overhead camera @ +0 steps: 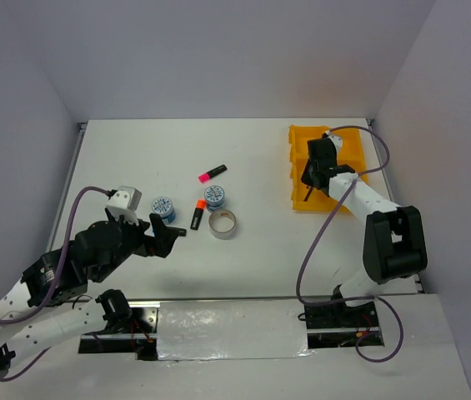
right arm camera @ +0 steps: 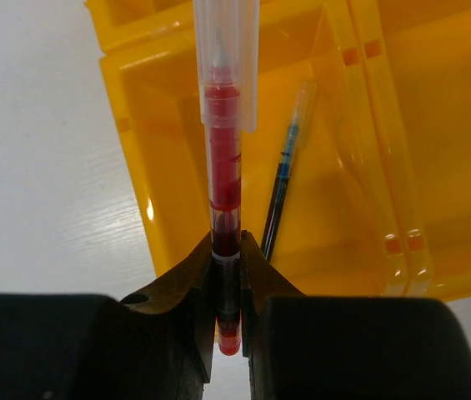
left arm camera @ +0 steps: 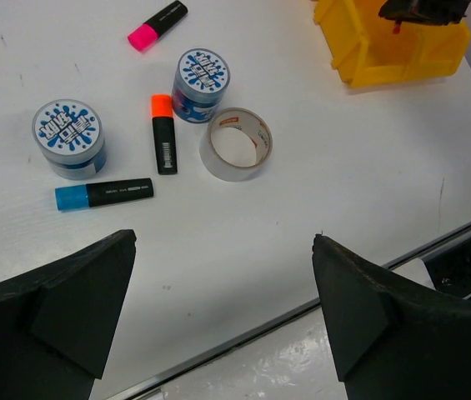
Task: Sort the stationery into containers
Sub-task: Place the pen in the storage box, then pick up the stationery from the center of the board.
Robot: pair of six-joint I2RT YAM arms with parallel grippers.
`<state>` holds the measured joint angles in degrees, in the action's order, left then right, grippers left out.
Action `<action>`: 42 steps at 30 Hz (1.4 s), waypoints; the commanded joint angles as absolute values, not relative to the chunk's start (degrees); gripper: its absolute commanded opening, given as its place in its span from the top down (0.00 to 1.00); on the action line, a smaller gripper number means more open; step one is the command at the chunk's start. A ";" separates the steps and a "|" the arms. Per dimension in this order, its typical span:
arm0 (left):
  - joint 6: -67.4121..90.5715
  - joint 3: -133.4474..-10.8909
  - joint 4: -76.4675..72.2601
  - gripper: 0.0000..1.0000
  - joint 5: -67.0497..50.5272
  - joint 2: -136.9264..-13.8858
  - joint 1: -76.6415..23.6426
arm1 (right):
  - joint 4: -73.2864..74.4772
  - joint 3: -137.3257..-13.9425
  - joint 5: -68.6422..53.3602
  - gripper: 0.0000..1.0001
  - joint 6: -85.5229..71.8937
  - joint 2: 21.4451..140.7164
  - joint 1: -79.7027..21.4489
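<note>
Grip on the right was firm: the right jaws were closed tight on the red pen point(right arm camera: 222, 150), clamping it near its tail end, which showed in the narrow slit between them. The pen's clear barrel ran straight out ahead of the jaws, above one compartment of the yellow tray point(right arm camera: 177, 167). Inside that compartment, just right of the held pen, the blue pen point(right arm camera: 283, 179) lay slanted. Left of these jaws the white counter point(right arm camera: 43, 167) ran bare up to the tray's outer wall.

The left jaws were spread wide and held nothing, hovering above the counter. Nearest ahead of them, toward the left, the blue highlighter point(left arm camera: 104, 194) lay on its side, with one blue-white lidded tub point(left arm camera: 69, 137) just beyond it. More nearly straight ahead lay the orange highlighter point(left arm camera: 164, 133), its cap pointing away from the jaws. The second lidded tub point(left arm camera: 201, 83) stood just beside that cap, and the silver tape ring point(left arm camera: 260, 137) lay flat to the highlighter's right. Whether ring and tub touched could not be told. The pink highlighter point(left arm camera: 158, 24) lay farthest ahead, apart from the rest. The tray sat far ahead to the right, well apart from all these loose pieces.
</note>
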<state>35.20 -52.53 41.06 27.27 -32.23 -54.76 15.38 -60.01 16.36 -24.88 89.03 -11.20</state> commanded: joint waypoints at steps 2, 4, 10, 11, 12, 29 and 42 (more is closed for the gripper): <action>37.00 -51.50 38.94 0.01 25.49 -30.06 -54.67 | 13.89 -62.58 18.19 0.84 -26.28 90.87 -10.72; 37.00 -51.50 38.67 0.01 25.49 -29.80 -54.67 | 13.97 -63.01 18.10 0.82 -26.54 92.62 -10.55; 37.18 -51.50 38.93 0.01 25.57 -29.79 -54.84 | 13.45 -61.36 17.94 0.57 -27.33 92.73 -10.28; 37.26 -51.59 39.11 0.01 26.27 -30.06 -55.02 | 13.01 -60.91 17.84 0.53 -27.51 92.38 -10.28; 37.35 -51.85 39.55 0.01 26.63 -30.23 -55.02 | 12.83 -60.39 17.67 0.46 -27.60 92.03 -10.28; 42.56 -56.25 39.34 0.01 24.49 -49.65 -35.65 | 18.53 -61.70 11.55 0.11 -18.11 70.57 -31.63; 26.02 -62.33 44.57 0.01 17.93 -52.05 -14.68 | 20.92 -63.19 8.35 0.13 -20.39 87.88 -43.33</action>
<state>31.55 -62.85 44.51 17.39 -57.23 -14.79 19.77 -61.36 9.45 -20.14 84.99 -42.70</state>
